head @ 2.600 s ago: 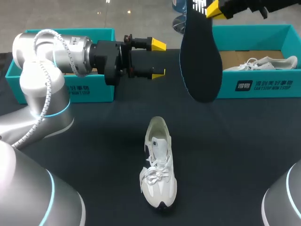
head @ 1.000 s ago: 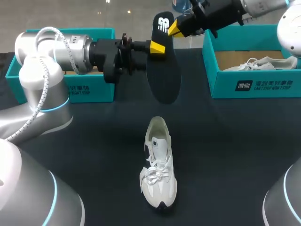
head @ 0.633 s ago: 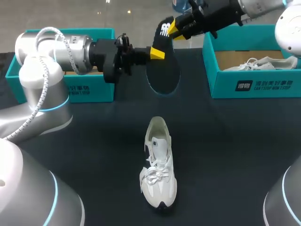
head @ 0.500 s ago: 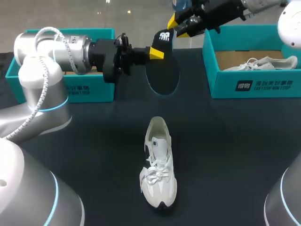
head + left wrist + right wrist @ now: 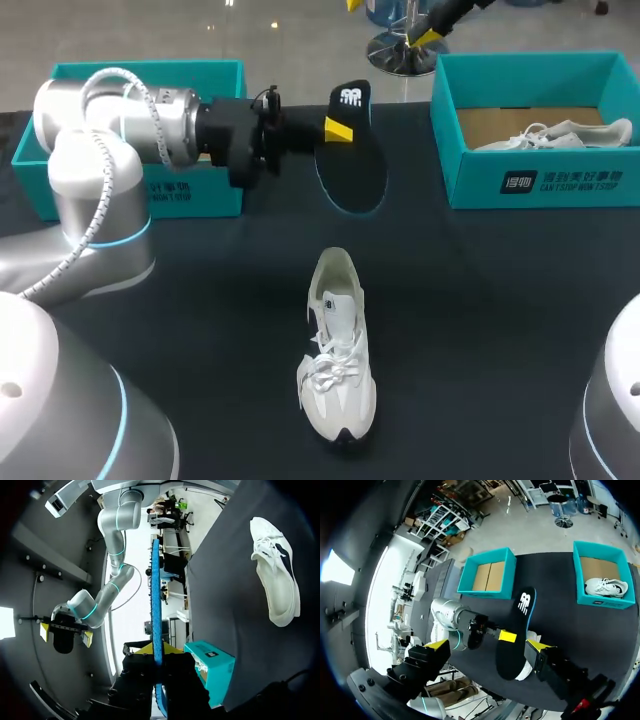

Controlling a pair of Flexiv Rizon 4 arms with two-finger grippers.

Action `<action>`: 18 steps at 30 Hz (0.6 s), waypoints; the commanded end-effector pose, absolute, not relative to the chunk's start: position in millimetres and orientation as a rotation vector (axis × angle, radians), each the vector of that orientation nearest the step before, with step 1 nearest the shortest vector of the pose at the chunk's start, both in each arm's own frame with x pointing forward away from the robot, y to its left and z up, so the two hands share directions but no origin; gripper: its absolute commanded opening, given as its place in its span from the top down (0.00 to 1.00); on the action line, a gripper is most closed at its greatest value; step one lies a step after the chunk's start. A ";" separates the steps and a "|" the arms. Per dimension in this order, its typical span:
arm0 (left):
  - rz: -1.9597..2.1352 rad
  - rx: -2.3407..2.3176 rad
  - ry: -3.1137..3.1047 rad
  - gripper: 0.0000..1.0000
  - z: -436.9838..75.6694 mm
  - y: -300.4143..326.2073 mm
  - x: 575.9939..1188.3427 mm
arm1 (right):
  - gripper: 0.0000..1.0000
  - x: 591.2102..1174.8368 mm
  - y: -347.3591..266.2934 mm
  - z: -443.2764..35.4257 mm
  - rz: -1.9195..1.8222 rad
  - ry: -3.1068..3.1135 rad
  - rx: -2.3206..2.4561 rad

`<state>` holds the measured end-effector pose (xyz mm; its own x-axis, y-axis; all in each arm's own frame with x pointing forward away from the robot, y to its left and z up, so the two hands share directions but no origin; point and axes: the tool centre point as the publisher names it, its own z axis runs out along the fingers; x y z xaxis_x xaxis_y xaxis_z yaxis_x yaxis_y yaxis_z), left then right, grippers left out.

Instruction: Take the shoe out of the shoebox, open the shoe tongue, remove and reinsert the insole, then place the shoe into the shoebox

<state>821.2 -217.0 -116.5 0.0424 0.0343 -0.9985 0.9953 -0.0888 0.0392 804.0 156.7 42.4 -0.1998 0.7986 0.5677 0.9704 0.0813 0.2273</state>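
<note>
Step in hand: the insole [image 5: 355,170] is out of the shoe [image 5: 337,370], so reinsertion is judged to be next.
Left hand [image 5: 342,125]: clamped on the insole near its heel end, one yellow tip on each face. In the left wrist view the insole is seen edge-on between the fingers.
Right hand [image 5: 487,646]: fingers wide apart with nothing between them, raised high over the far edge of the tabletop [image 5: 500,320].
Insole: held in the air toward the far edge, between the two boxes, heel end up and toe end hanging free.
Shoe: laid on its sole at the middle of the tabletop, toward the near edge, touched by neither hand.
Boxes: one box [image 5: 540,185] at the far right corner with a second white shoe [image 5: 555,135] inside; another box [image 5: 180,190] at the far left corner.
Risk, slipping: the insole is gripped at one end only, so it could twist or slide out if swung quickly.
Risk, snagging: the free toe end could be caught on the laces or tongue and folded instead of sliding in.
Risk, shoe shifting: the unheld shoe could be pushed along or tipped over by the insole's pressure.
</note>
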 end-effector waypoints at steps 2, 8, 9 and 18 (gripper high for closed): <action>-1.217 1.319 1.220 1.00 -123.9 -223.1 820.0 | 0.00 798.2 160.1 55.4 -0.558 -2.284 -1.888; -1.226 1.323 1.277 1.00 -134.2 -226.0 817.2 | 0.00 778.9 156.9 55.1 -0.439 -2.377 -1.899; -1.227 1.323 1.278 1.00 -134.6 -226.4 816.1 | 0.00 775.9 156.6 54.4 -0.473 -2.378 -1.912; -1.193 1.364 1.288 1.00 -139.1 -228.3 805.0 | 0.00 757.5 152.3 49.4 -0.356 -2.376 -1.975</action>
